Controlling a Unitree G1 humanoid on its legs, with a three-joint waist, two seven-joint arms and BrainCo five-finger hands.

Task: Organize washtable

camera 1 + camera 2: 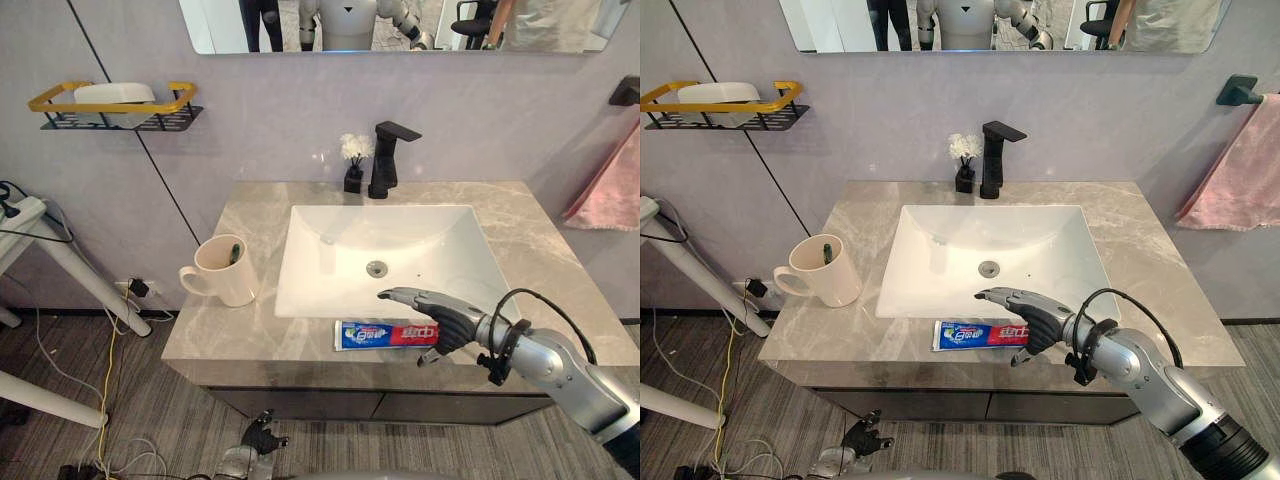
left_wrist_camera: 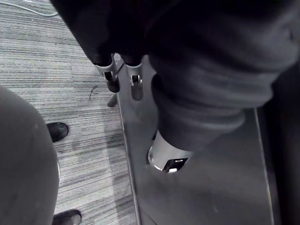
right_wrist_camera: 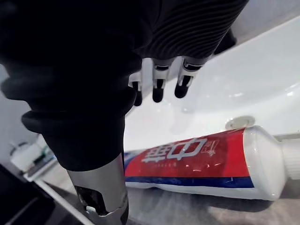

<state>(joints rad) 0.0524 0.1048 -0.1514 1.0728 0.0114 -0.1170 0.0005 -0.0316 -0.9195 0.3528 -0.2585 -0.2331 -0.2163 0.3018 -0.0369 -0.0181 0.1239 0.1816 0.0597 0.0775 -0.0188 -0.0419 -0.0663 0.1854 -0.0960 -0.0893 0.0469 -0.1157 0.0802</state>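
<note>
I note the right hand (image 1: 440,318) over the front edge of the washtable (image 1: 560,270). Its fingers (image 3: 158,88) are straight and held side by side, reaching out over the white basin (image 1: 390,240), with the thumb set apart on the near side. They grip nothing.

The toothpaste tube (image 1: 388,334) lies flat on the counter strip at 6 o'clock of the basin, its red end directly beneath this hand. I cannot tell whether they touch.

The left hand (image 1: 258,438) hangs low in front of the cabinet, its fingers loose and empty.

- Cream mug (image 1: 225,270): at 9 o'clock of the basin, with a dark item standing in it.
- Black faucet (image 1: 385,158): at 12 o'clock, with a small flower vase (image 1: 354,165) just beside it.
</note>
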